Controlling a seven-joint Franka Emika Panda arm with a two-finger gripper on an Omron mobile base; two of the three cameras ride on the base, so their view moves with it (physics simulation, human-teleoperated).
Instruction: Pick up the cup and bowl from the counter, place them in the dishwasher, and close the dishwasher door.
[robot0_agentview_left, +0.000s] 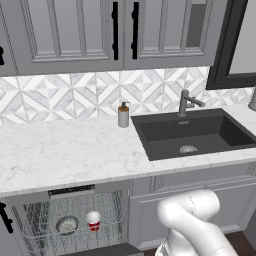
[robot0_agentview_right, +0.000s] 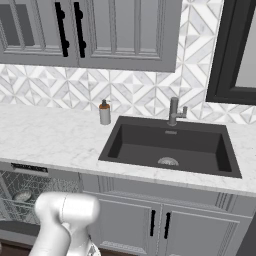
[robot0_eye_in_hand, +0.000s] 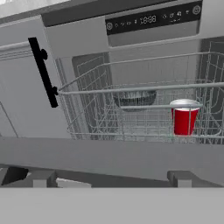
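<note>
- The cup and the bowl are both seen in the pulled-out wire rack of the dishwasher; the loading part of the task is judged done, and closing the dishwasher door is what is left.
- The cup is stood upright near the rack's middle, its long axis vertical, pale rim up; the bowl is set just beside it toward the rack's left edge in the left base view, opening upward as far as can be told.
- The door is seen lowered below the rack's front edge, its long axis running level across the hand view.
- The counter is left with a soap dispenser bottle near its back edge, beside the sink.
- The gripper is held low before the door; two dark finger tips are seen set wide apart, with nothing held between them.
</note>
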